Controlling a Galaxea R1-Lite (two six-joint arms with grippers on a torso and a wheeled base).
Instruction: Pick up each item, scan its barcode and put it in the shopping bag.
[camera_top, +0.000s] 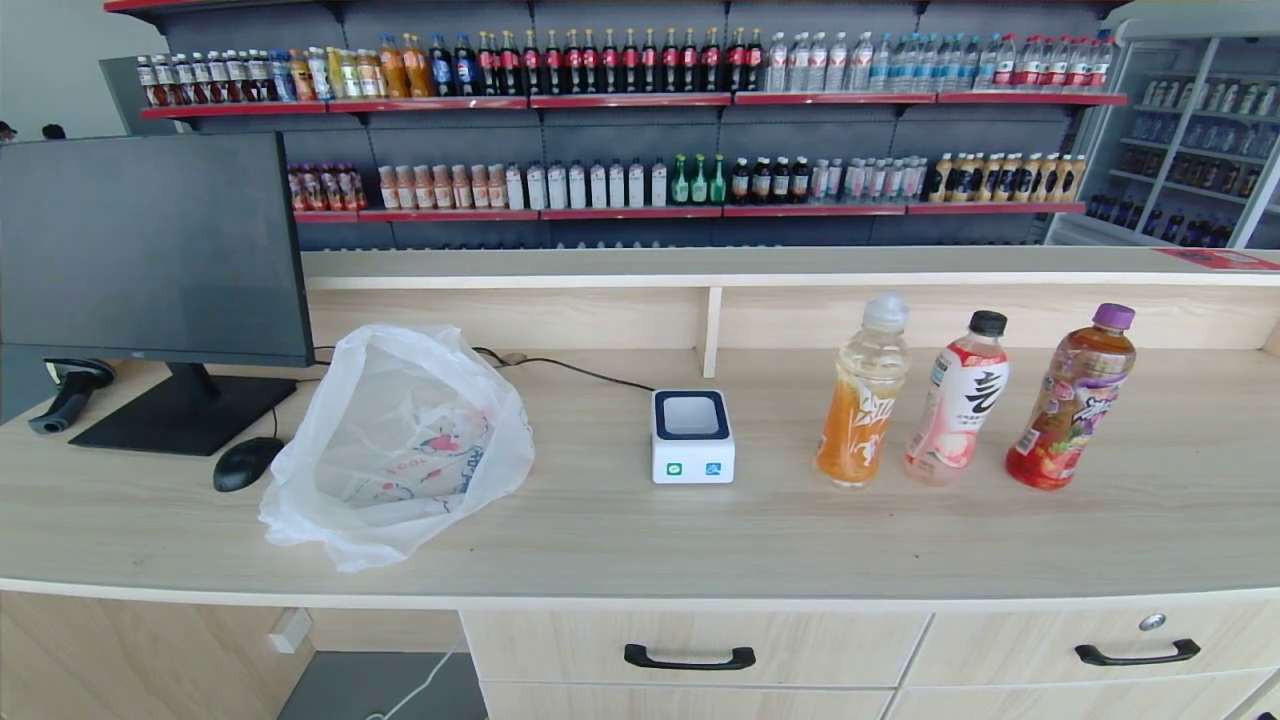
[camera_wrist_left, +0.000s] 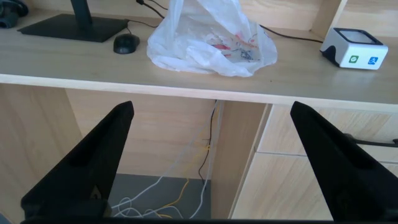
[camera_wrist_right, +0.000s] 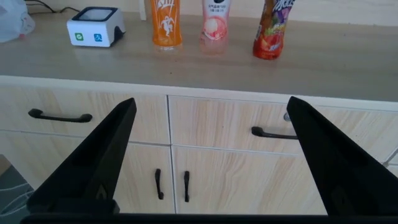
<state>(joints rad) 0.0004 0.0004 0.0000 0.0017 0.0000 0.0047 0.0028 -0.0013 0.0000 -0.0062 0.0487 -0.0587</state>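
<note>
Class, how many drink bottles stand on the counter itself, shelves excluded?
3, in a row right of the scanner: orange bottle nearest it, pink bottle in the middle, purple-capped bottle farthest right.

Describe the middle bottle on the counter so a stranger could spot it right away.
On the wooden counter, three bottles stand in a row right of the small white scanner box. The middle bottle is pale pink with a black cap, between an orange bottle and a red bottle with a purple cap.

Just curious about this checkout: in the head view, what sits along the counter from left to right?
Mouse, shopping bag, white scanner box, orange bottle, pink bottle, purple-capped bottle.
</note>
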